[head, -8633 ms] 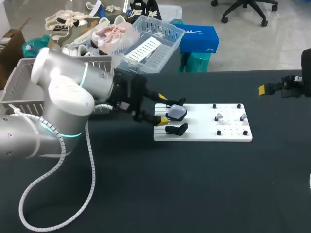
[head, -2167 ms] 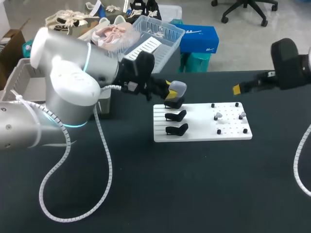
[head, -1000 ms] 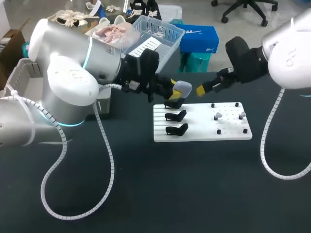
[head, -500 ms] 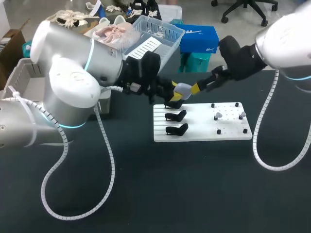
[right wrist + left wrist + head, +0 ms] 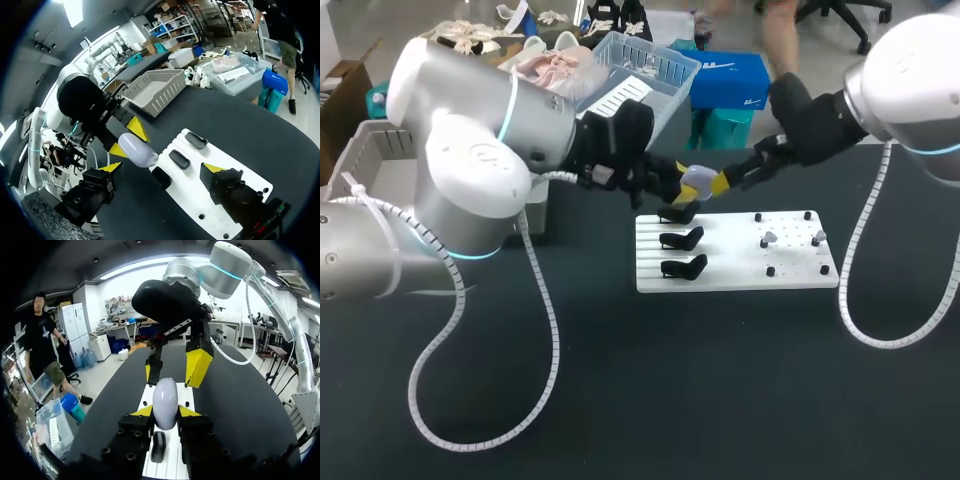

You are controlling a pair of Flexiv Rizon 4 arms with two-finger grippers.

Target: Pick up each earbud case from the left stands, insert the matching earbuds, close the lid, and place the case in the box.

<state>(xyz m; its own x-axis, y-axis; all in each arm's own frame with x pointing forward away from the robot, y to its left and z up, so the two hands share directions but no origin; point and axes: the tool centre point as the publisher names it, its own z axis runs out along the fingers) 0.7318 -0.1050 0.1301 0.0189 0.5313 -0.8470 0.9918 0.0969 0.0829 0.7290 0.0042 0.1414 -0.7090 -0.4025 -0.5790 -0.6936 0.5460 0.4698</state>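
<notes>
Black table point(image 5: 650, 410) carries white board point(image 5: 730, 278), black stands point(image 5: 683, 267)

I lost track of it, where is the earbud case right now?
In the head view the earbud case is clamped in the left gripper above the far black stand on the white board, the right gripper open just beside it.

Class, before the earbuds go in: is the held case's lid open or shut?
Shut: the case in the left pincer shows one smooth closed oval, no raised lid.
</notes>
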